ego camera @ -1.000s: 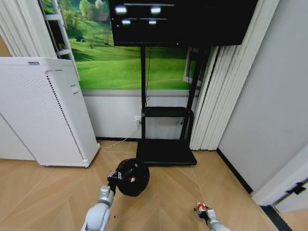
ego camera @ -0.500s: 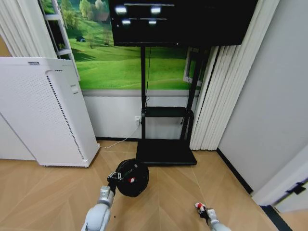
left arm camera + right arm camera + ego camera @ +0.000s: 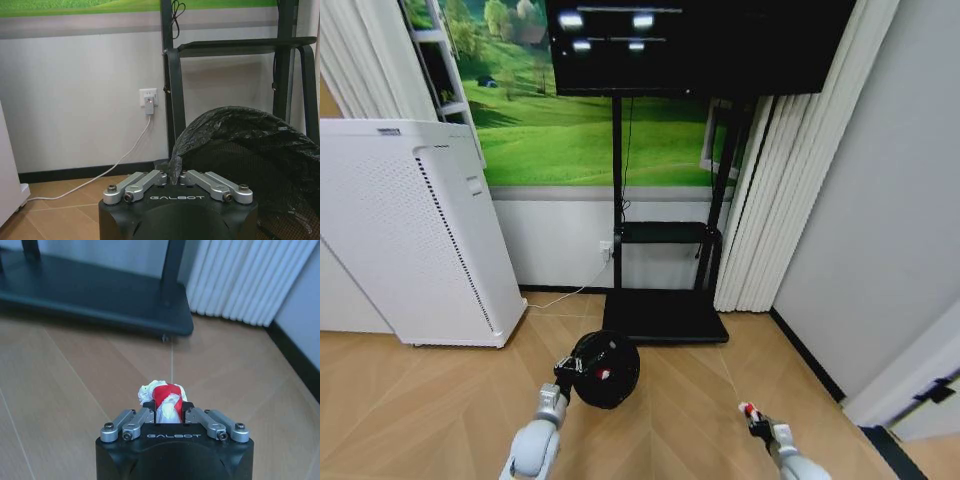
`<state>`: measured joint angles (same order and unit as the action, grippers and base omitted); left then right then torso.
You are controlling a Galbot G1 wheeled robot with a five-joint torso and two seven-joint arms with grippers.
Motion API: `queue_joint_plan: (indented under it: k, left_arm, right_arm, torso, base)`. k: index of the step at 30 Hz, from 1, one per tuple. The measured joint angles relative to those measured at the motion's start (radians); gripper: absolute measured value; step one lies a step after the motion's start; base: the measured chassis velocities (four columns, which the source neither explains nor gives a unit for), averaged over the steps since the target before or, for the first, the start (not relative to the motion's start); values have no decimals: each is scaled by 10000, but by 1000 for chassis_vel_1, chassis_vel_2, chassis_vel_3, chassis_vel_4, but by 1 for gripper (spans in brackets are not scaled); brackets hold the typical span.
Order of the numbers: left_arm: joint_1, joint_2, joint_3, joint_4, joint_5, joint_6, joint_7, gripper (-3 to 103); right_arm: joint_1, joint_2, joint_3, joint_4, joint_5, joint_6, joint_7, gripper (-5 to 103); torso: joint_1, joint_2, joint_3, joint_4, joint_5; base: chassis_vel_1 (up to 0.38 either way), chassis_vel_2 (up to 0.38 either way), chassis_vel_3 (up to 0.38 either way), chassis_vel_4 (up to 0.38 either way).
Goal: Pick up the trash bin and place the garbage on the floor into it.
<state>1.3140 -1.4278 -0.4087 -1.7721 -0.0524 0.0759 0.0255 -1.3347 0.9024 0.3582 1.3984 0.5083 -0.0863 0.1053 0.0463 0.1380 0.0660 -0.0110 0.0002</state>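
The left tool (image 3: 566,366) is closed on the rim of the trash bin (image 3: 608,368), a small black round mesh basket lined with a crumpled black bag. In the left wrist view the left tool (image 3: 174,176) has its fingers pinched narrow on the bag-covered edge of the trash bin (image 3: 240,150), which rises just beyond it. From the head view the bin hangs low in front of the robot, centre-left, over the wooden floor (image 3: 410,400), with its opening turned up toward the camera and a small red piece visible inside.

The right tool (image 3: 754,415) sits low on the right, well apart from the bin, gripping a white-and-red crumpled scrap (image 3: 750,409). In the right wrist view the right tool (image 3: 163,409) holds the scrap (image 3: 162,396) tight between its fingers, above the herringbone parquet floor (image 3: 65,385).

Behind the bin stands a black screen stand (image 3: 665,315) with a flat base on the floor, and a dark screen (image 3: 700,45) above it. A tall white perforated appliance (image 3: 410,235) stands at the left. Pale pleated curtains (image 3: 770,200) hang at the right of the stand.
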Motion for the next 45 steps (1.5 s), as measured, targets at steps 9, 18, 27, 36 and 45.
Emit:
queue_joint_plan:
  k: [9, 18, 27, 36, 45]
  left_arm:
    - [74, -140, 118, -248, 143, 52, -28, 4]
    - [3, -246, 299, -289, 224, 95, -47, 4]
    - [-113, -410, 1034, -89, 332, 58, -101, 4]
    - [-819, -687, 2226, 550, 318, 32, -55, 4]
    - [-1037, -933, 2472, 950, 463, 18, -55, 4]
  right_arm:
    - [-1378, -646, 1143, 3836, 371, 255, -302, 22]
    - [-2010, -813, 1291, 5487, -250, 2219, -2027, 22]
    - [-1487, -758, 535, 5763, -303, 3210, -3246, 22]
    - [-491, -569, -559, 4914, -483, 3507, -3493, 22]
    - [-282, -287, -1016, 4527, -694, 3805, -3729, 22]
  torso:
    - [0, 0, -1, -3, -2]
    - [0, 0, 0, -6, -3]
    - [0, 0, 0, -6, -1]
    - [0, 1, 0, -6, 0]
    - [0, 0, 0, -7, 0]
  base:
    - [0, 0, 0, 0]
    - [0, 0, 0, 0]
    - [0, 0, 0, 0]
    - [0, 0, 0, 0]
    - [0, 0, 0, 0]
